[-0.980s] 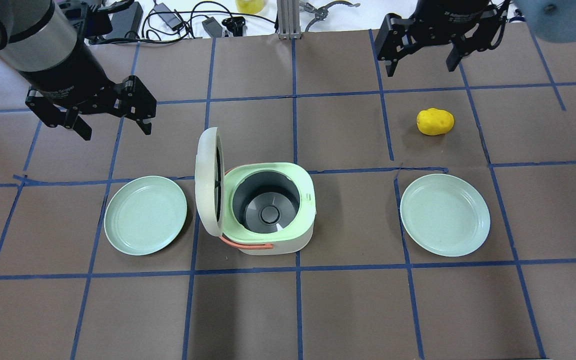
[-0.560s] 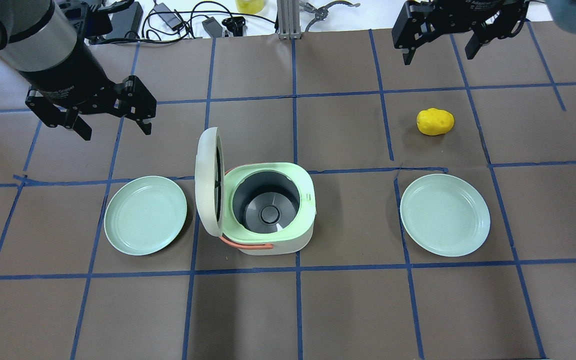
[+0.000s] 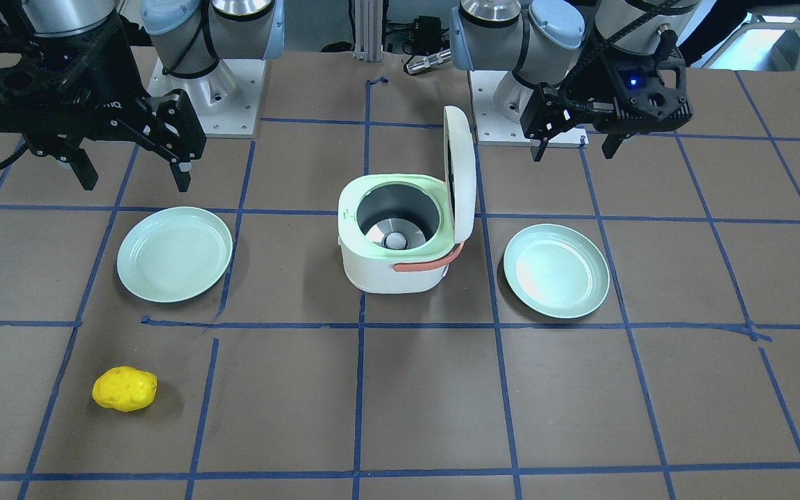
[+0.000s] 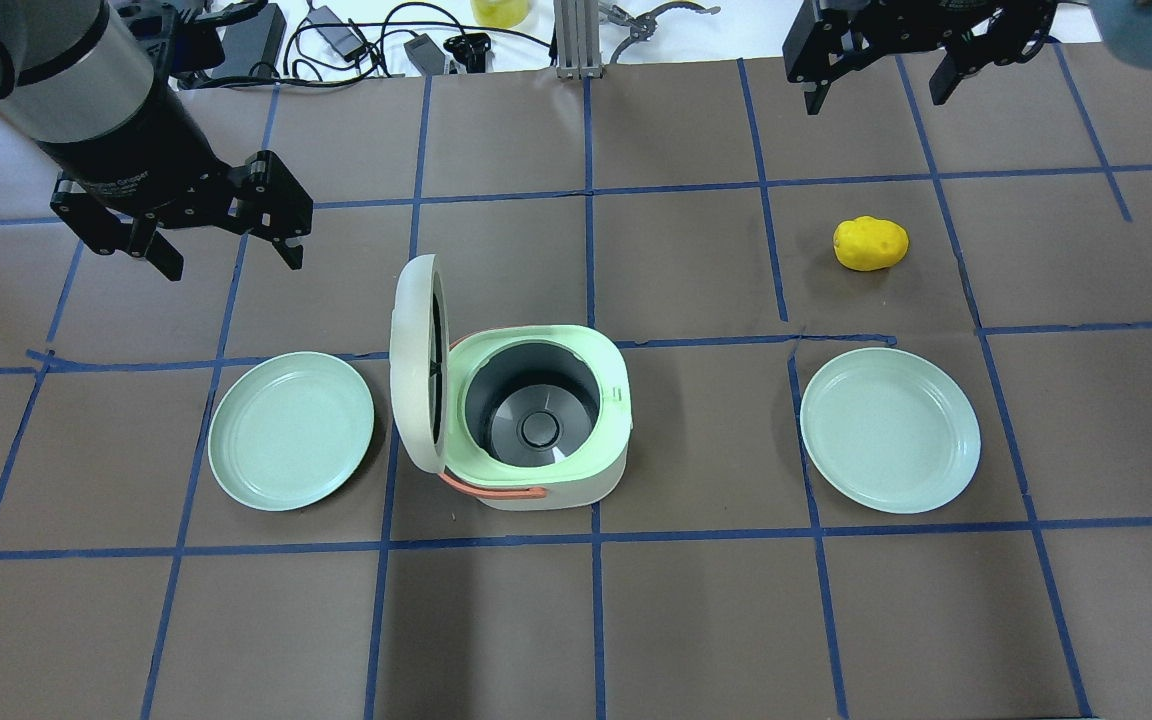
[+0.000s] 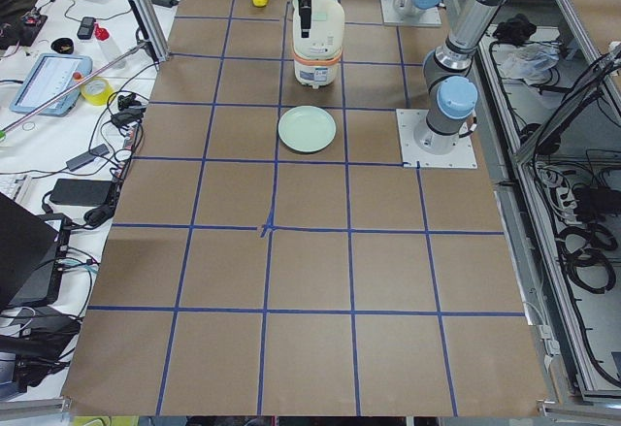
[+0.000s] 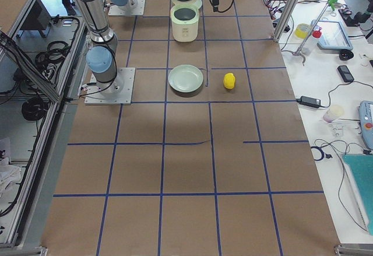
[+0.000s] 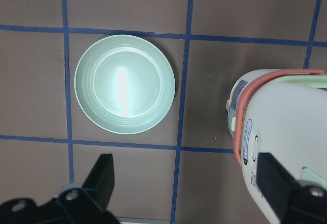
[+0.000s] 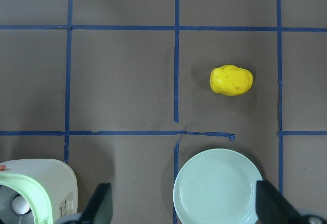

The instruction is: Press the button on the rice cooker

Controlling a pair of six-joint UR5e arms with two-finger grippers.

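Note:
The white and green rice cooker stands at the table's middle with its lid swung open and upright and its grey pot empty. It also shows in the front view. A small green tab sits on its rim, on the side away from the lid. My left gripper is open and empty, hovering behind and to the left of the cooker. My right gripper is open and empty, high over the table's far right. The left wrist view shows the cooker's lid from behind.
Two pale green plates lie beside the cooker, one on the left and one on the right. A yellow potato lies behind the right plate. Cables and tools lie beyond the table's far edge.
My right gripper has moved away from the potato toward the table's far edge, staying open. My left gripper and the cooker have not moved.

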